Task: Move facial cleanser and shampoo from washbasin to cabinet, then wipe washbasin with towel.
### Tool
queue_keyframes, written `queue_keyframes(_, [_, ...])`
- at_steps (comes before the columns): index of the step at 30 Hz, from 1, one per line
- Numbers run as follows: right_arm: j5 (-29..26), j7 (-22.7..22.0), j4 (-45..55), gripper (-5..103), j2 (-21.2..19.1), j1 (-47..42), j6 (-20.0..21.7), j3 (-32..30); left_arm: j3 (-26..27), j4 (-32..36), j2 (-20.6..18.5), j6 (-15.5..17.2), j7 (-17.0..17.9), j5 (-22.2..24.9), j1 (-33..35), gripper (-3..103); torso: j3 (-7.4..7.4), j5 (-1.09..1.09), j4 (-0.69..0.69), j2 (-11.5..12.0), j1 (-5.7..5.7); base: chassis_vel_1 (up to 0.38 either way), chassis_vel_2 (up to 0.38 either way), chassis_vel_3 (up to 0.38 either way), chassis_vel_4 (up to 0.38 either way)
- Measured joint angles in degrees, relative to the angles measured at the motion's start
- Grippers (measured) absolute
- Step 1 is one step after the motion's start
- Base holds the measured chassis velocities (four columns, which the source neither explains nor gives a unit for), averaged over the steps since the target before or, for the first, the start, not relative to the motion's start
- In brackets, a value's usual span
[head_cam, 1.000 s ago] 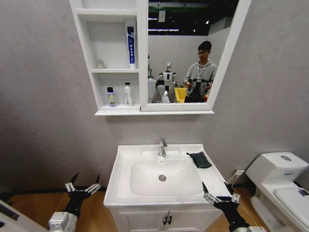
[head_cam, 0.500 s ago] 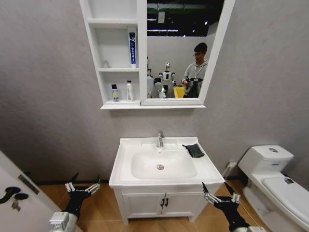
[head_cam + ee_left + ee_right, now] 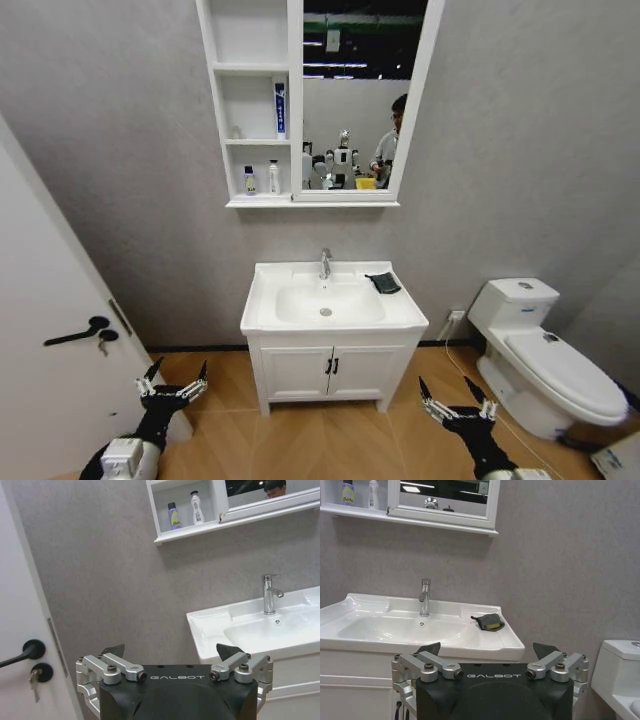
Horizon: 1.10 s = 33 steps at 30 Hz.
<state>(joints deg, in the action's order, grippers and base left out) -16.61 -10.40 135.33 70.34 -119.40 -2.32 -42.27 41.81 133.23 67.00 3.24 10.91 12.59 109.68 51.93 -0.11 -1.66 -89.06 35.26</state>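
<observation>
Two bottles (image 3: pixel 186 511) shelved; yellow under towel (image 3: pixel 489 622).

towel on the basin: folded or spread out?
Folded. The towel sits as a small compact bundle on the washbasin rim beside the tap, its edges doubled over, not laid flat.

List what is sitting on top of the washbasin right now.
On the washbasin stand the chrome tap at the back and the dark towel on the right rear corner. The towel only partly hides the yellow sponge beneath it. The bowl holds just its drain.
</observation>
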Motion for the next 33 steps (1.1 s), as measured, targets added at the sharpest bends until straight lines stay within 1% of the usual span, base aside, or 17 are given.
queue_keyframes(1, [0.0, 0.0, -0.02, 100, 0.0, 0.01, 0.01, 0.01, 0.01, 0.01, 0.0, -0.01, 0.0, 0.0, 0.0, 100, 0.02, 0.21, 0.0, 0.02, 0.01, 0.362, -0.354, -0.397, 0.351])
queue_keyframes(2, [0.0, 0.0, -0.02, 100, 0.0, 0.01, 0.01, 0.01, 0.01, 0.01, 0.0, -0.01, 0.0, 0.0, 0.0, 100, 0.02, 0.21, 0.0, 0.02, 0.01, 0.362, -0.354, -0.397, 0.351])
queue_keyframes(4, [0.0, 0.01, 0.0, 100, 0.0, 0.01, 0.0, 0.01, 0.01, -0.01, 0.0, 0.0, 0.0, 0.0, -0.01, 100, 0.01, -0.02, 0.0, 0.01, 0.02, 0.354, -0.364, -0.322, 0.365])
queue_keyframes(5, [0.0, 0.01, 0.0, 100, 0.0, 0.01, 0.0, 0.01, 0.01, -0.01, 0.0, 0.0, 0.0, 0.0, -0.01, 100, 0.01, -0.02, 0.0, 0.01, 0.02, 0.35, -0.374, -0.322, 0.365])
queue_keyframes(6, [0.0, 0.01, -0.01, 100, 0.0, 0.01, 0.01, 0.01, 0.01, 0.01, 0.0, 0.0, 0.0, 0.0, 0.0, 100, 0.01, 0.18, -0.01, 0.01, 0.0, 0.35, -0.325, -0.335, 0.329])
queue_keyframes(8, [0.0, 0.0, -0.02, 100, -0.01, 0.01, 0.01, 0.0, 0.0, 0.01, 0.0, 0.0, 0.0, 0.0, 0.0, 100, 0.02, 0.17, 0.0, 0.02, 0.03, 0.356, -0.349, -0.362, 0.328])
queue_keyframes(9, [0.0, 0.01, -0.01, 100, 0.0, 0.02, 0.01, 0.01, 0.01, 0.0, -0.01, 0.0, 0.0, 0.0, -0.01, 100, 0.02, 0.02, 0.0, 0.02, 0.03, 0.327, -0.373, -0.303, 0.365])
queue_keyframes(11, [0.0, 0.0, -0.01, 100, 0.0, 0.01, 0.01, 0.0, -0.01, -0.01, 0.0, 0.0, 0.0, 0.0, 0.0, 100, 0.0, 0.0, 0.0, 0.01, 0.01, 0.37, -0.33, -0.303, 0.365])
queue_keyframes(12, [-0.01, 0.01, -0.02, 100, 0.0, 0.02, 0.01, 0.01, 0.01, 0.02, 0.0, -0.01, 0.0, 0.0, 0.0, 100, 0.01, 0.22, -0.01, 0.01, 0.0, 0.37, -0.351, -0.375, 0.322])
queue_keyframes(15, [0.0, 0.0, -0.02, 100, -0.01, 0.02, 0.01, -0.01, 0.0, 0.01, 0.0, -0.01, 0.0, 0.0, 0.0, 100, 0.02, 0.14, 0.0, 0.03, 0.03, 0.371, -0.351, -0.365, 0.344])
queue_keyframes(16, [0.0, 0.01, -0.01, 100, 0.0, 0.01, 0.01, 0.01, 0.01, -0.01, 0.0, 0.0, 0.0, 0.0, 0.0, 100, 0.01, -0.02, 0.0, 0.02, 0.02, 0.322, -0.403, -0.36, 0.35])
queue_keyframes(17, [0.0, 0.0, -0.02, 100, 0.0, 0.02, 0.01, 0.0, 0.02, 0.01, 0.0, 0.0, 0.0, -0.01, -0.01, 100, 0.01, 0.2, 0.0, 0.01, -0.01, 0.356, -0.326, -0.335, 0.325])
queue_keyframes(19, [-0.01, 0.01, -0.03, 100, 0.0, 0.01, 0.01, 0.0, 0.01, 0.01, 0.0, 0.0, 0.0, -0.01, 0.0, 100, 0.02, 0.18, 0.0, 0.02, 0.01, 0.338, -0.318, -0.352, 0.325])
queue_keyframes(20, [0.0, 0.01, -0.02, 100, 0.0, 0.01, 0.01, 0.0, 0.01, -0.01, 0.0, 0.0, 0.0, 0.0, 0.0, 100, 0.0, 0.03, 0.01, 0.01, -0.01, 0.319, -0.26, -0.252, 0.31])
queue_keyframes(23, [0.0, 0.01, -0.02, 100, 0.0, 0.01, 0.01, 0.01, 0.01, 0.0, 0.0, 0.0, 0.0, -0.01, 0.02, 100, -0.01, 0.13, 0.01, -0.02, -0.04, 0.162, -0.19, -0.191, 0.198])
queue_keyframes(26, [0.0, 0.01, -0.02, 100, 0.01, 0.0, 0.01, 0.01, 0.0, 0.0, 0.0, 0.0, 0.0, 0.0, 0.0, 100, -0.01, 0.11, -0.04, -0.01, -0.04, 0.081, -0.056, -0.137, 0.099])
queue_keyframes(33, [0.0, 0.01, -0.02, 100, 0.0, 0.03, 0.01, 0.01, 0.01, 0.0, 0.0, 0.0, 0.0, 0.0, -0.02, 100, 0.04, 0.1, 0.01, 0.06, 0.1, -0.055, 0.015, 0.067, -0.013])
